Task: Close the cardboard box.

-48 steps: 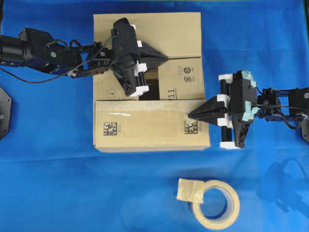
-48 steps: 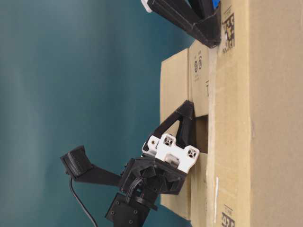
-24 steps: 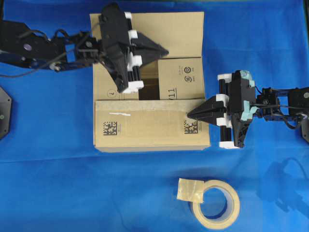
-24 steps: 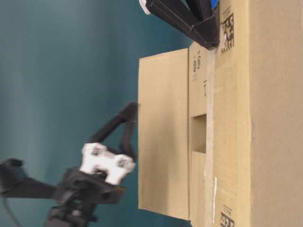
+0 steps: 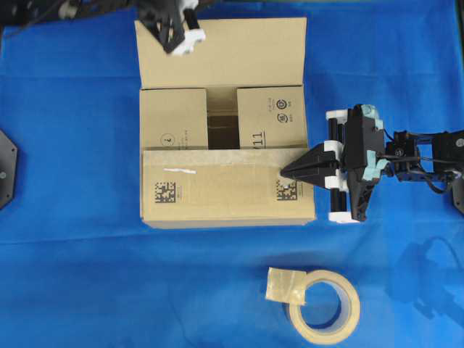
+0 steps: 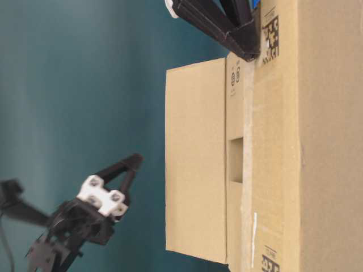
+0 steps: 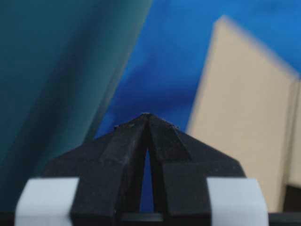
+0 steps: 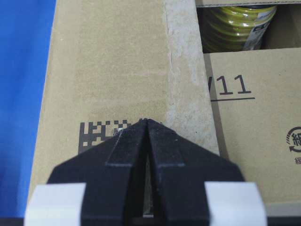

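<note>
One cardboard box (image 5: 221, 123) sits on the blue cloth (image 5: 72, 275) a little left of the middle in the overhead view, and it is the only box there; one roll of beige tape (image 5: 324, 304) lies apart from it on the cloth toward the near edge, with a loose tab of tape sticking off its left side. The box has four flaps: the near long flap (image 5: 228, 185) lies folded flat over the opening, the two short end flaps (image 5: 174, 119) are folded in beneath it, and the far long flap (image 5: 221, 52) stands up from the far edge, as the table-level view shows it rising clear of the box top (image 6: 195, 161). Between the two short flaps a dark gap (image 5: 221, 129) is open, and the right wrist view shows a yellow coil (image 8: 237, 23) inside it. Two black data-matrix codes (image 5: 165, 191) are printed on the near flap, one toward each end. The box's long axis runs left to right in the overhead view, its opening facing up. There are two grippers. The right gripper (image 5: 284, 172) is pinched closed, its tips together and pressing on the right end of the near flap just by the right-hand code. The left gripper (image 6: 135, 162) hangs in the air beyond the raised far flap, touching nothing; its fingers meet at the tips with only a thin slit behind them, so it is clenched on nothing.
</note>
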Controlling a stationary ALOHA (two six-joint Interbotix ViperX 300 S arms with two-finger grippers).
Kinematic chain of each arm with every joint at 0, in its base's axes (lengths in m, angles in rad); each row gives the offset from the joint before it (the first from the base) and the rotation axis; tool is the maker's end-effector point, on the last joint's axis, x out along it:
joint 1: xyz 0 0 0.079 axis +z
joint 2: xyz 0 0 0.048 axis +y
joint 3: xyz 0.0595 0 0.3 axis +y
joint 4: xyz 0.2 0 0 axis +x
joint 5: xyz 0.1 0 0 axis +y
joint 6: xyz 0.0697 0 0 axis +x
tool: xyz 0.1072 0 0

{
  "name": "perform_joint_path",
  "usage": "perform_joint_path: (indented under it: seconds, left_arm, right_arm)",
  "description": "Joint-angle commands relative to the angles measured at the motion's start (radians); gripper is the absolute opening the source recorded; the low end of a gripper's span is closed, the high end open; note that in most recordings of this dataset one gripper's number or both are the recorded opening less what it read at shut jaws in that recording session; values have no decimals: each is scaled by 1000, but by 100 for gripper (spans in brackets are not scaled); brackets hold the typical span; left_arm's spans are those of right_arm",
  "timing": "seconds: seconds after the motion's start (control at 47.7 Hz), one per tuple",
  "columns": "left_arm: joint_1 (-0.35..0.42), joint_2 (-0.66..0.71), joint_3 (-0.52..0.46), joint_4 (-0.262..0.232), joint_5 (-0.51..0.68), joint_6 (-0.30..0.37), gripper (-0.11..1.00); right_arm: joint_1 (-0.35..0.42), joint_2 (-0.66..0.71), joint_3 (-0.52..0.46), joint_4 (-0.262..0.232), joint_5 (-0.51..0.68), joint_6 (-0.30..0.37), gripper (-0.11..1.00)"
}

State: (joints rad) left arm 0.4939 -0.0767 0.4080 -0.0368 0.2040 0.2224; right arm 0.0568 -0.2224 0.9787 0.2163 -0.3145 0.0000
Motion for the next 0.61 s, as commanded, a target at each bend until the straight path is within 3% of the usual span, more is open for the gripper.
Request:
perform_joint_path:
  seconds: [0.0,0.294,0.587]
  left_arm:
    - [37,21,-77,3,83,6,0]
    - [57,137,-163,3,285,8,0]
    - [25,135,-169,3,314,6,0]
  right_arm:
    - [0,-5,-18,2,-14,-2,0]
    - [0,-5,-18,2,-14,-2,0]
    - [0,-5,-17,2,-14,-5,0]
